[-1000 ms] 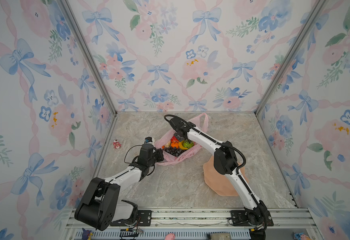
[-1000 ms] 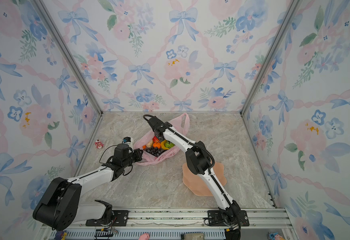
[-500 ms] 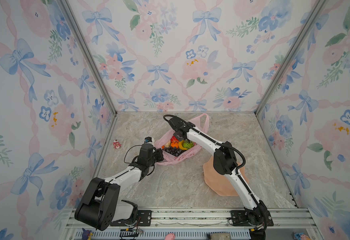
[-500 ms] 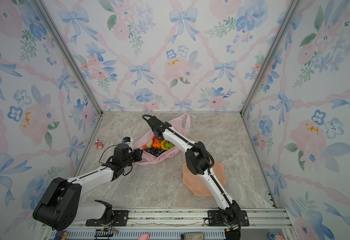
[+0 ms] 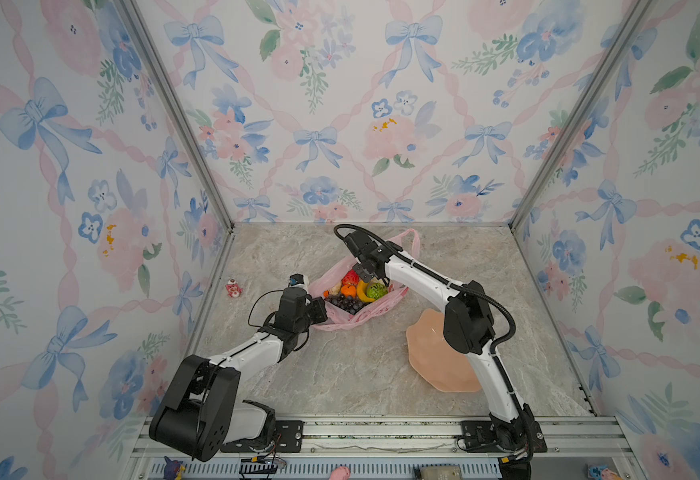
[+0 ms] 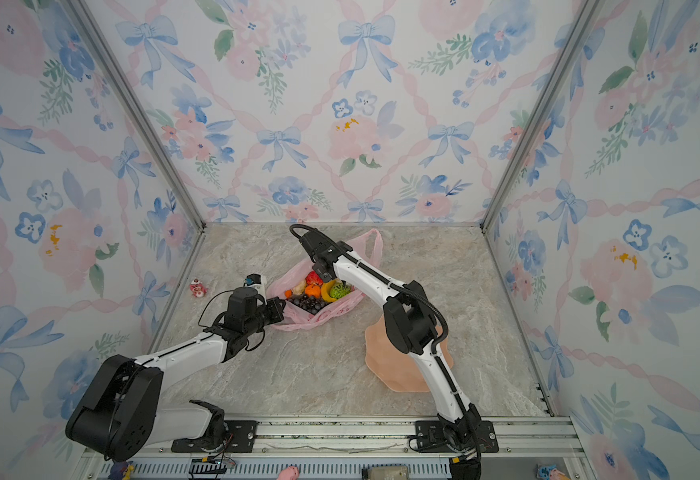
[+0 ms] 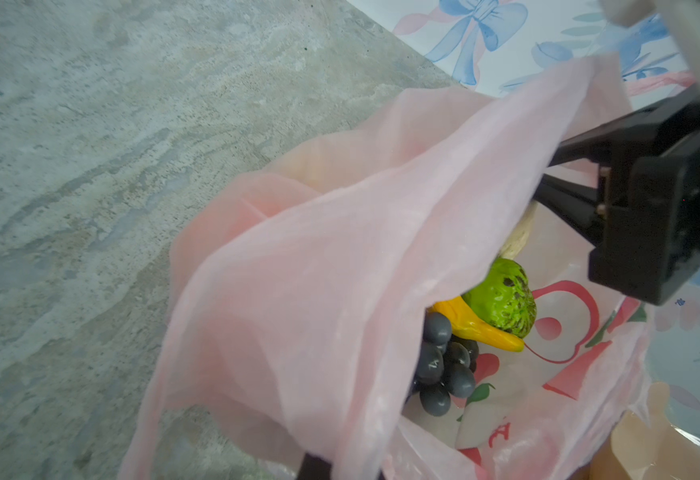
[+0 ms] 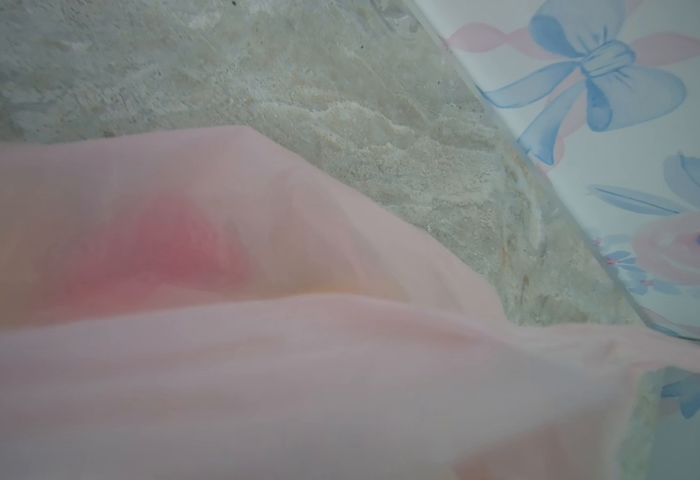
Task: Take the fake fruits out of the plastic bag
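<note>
Holding the bag (image 5: 386,306) open from one side here: my left jaws are clamped shut on its near edge, and my right jaws are pinched closed on a cream-coloured fruit. The bag sits on the tabletop (image 5: 352,374) toward the back wall, with the fruits (image 5: 354,291) piled inside: banana (image 5: 362,292), grapes (image 5: 346,303) and a green one (image 5: 376,289).
</note>
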Robot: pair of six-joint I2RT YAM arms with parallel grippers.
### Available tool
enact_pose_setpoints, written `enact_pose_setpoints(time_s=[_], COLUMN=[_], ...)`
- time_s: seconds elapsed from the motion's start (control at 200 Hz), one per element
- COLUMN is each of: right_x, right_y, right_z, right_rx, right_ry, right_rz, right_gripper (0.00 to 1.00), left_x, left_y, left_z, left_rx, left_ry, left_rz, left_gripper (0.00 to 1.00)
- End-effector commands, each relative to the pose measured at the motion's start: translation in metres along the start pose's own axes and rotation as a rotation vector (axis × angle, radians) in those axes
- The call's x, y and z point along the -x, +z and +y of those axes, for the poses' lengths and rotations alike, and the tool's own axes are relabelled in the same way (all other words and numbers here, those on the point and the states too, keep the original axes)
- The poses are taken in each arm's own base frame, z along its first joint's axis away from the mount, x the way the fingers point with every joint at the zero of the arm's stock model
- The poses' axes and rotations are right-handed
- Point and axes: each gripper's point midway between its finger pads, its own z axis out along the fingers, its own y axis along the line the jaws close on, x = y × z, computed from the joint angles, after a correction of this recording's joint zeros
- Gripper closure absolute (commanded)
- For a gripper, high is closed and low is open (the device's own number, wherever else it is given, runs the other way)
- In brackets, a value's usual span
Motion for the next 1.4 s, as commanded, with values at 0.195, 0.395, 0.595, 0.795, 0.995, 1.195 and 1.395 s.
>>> enact_pose_setpoints(time_s=[0.195, 0.395, 0.595, 0.795, 0.995, 1.195, 1.395], right_x=[0.005, -0.005, -0.031, -0.075, -0.13, -0.179, -0.22], right_y=[-0.067, -0.113, -0.149, -0.17, -0.176, -0.173, -0.152], right_z=[-0.028, -0.04, -0.056, -0.077, -0.095, -0.098, -0.089], right_rx=[0.075, 0.129, 0.155, 0.088, 0.012, -0.038, -0.081], right_ry=[0.142, 0.213, 0.285, 0.329, 0.421, 0.531, 0.628], right_rz=[-0.116, -0.172, -0.188, -0.148, -0.076, -0.019, 0.042], right_gripper=[0.99, 0.99, 0.99, 0.99, 1.0, 1.0, 1.0], left_x=[0.011, 0.01, 0.011, 0.012, 0.015, 0.017, 0.016], left_y=[0.002, 0.002, 0.002, 0.002, 0.004, 0.005, 0.008], left_z=[-0.007, -0.006, -0.006, -0.006, -0.01, -0.009, -0.01], left_rx=[-0.025, -0.025, -0.022, -0.024, -0.031, -0.027, -0.032], left_ry=[-0.015, -0.017, -0.013, -0.012, -0.013, -0.016, -0.022], left_rz=[-0.02, -0.018, -0.023, -0.023, -0.024, -0.027, -0.018], left_gripper=[1.0, 1.0, 1.0, 1.0, 1.0, 1.0, 1.0])
